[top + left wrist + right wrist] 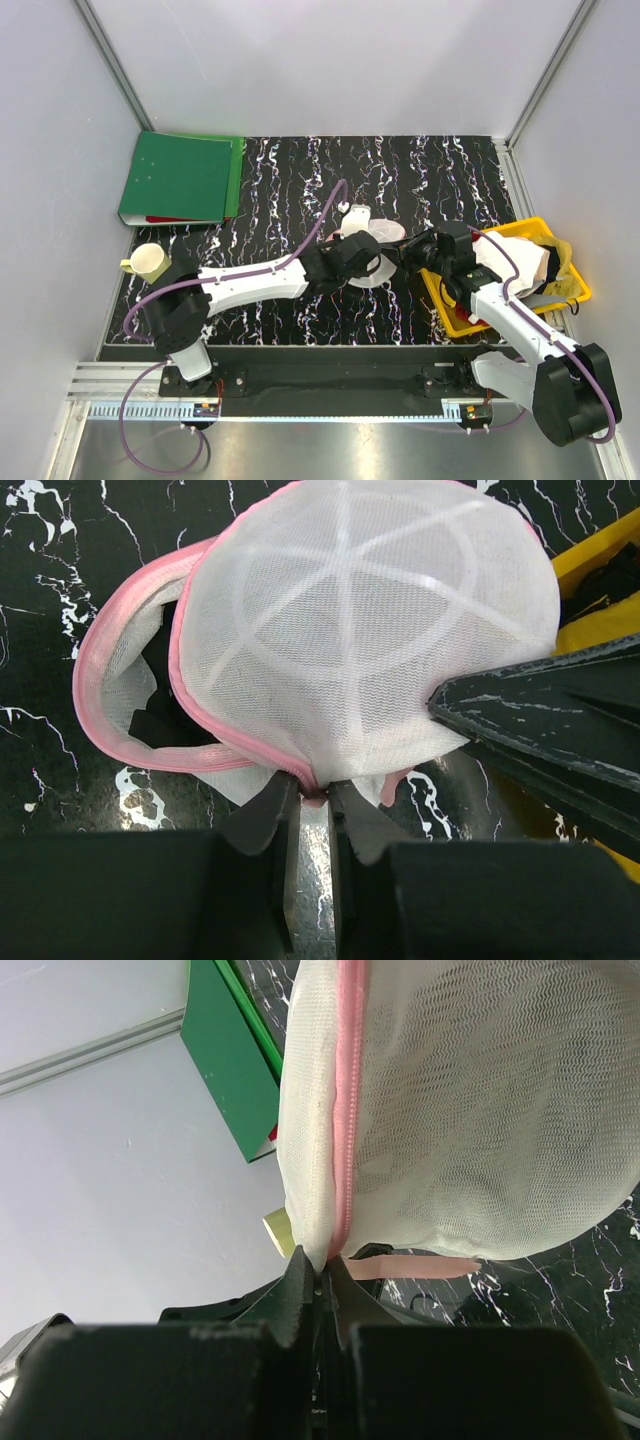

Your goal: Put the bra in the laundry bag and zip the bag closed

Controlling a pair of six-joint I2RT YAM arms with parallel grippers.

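I see the bag (365, 248), a white mesh drum with pink rims, held between both arms. My left gripper (308, 792), at the bag's left, is pinched tight on its pink rim. My right gripper (320, 1272), at the bag's right, is clamped on mesh beside the pink zipper. The black bra (160, 695) lies inside the bag, visible through its gaping opening. A yellow basket (455, 318) sits just right of the bag.

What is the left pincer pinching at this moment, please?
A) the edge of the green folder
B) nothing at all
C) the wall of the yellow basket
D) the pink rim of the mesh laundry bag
D: in the left wrist view, the left pincer has its two fingers closed together on the pink rim at the lower edge of the laundry bag.
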